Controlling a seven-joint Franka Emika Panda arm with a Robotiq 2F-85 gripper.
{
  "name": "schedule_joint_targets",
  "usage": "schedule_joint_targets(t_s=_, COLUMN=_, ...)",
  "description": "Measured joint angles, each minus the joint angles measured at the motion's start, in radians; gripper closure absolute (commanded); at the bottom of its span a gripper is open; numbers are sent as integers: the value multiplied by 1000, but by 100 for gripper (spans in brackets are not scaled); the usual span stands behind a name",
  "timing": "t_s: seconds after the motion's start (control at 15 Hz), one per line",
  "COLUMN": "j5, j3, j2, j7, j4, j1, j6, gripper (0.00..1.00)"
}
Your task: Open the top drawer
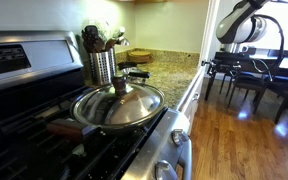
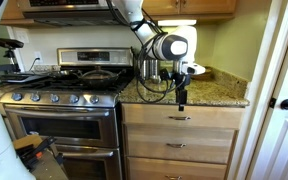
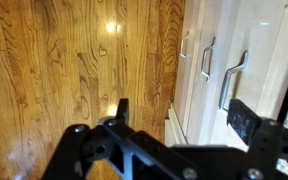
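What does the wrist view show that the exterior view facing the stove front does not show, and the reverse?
Only the wrist view: the wooden floor in front of the cabinet, seen from above. Only the exterior view: the stove. Both: the open gripper and the closed top drawer with its handle.
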Motion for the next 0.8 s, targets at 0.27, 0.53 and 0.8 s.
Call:
schedule_joint_targets(t_s=0.27, j5=25, j3=0, j2=112, j7=7, j4=87, j1=-13, j6=1, gripper=0)
schedule_joint_targets(t_s=0.53, j5=49, j3=1, j2=175, j7=7, j4=140, j1=-17, j6=2, gripper=0)
schedule_joint_targets(t_s=0.8, j5=49, j3=2, j2=177, j7=6, j4=145, j1=-16, j6=2, gripper=0)
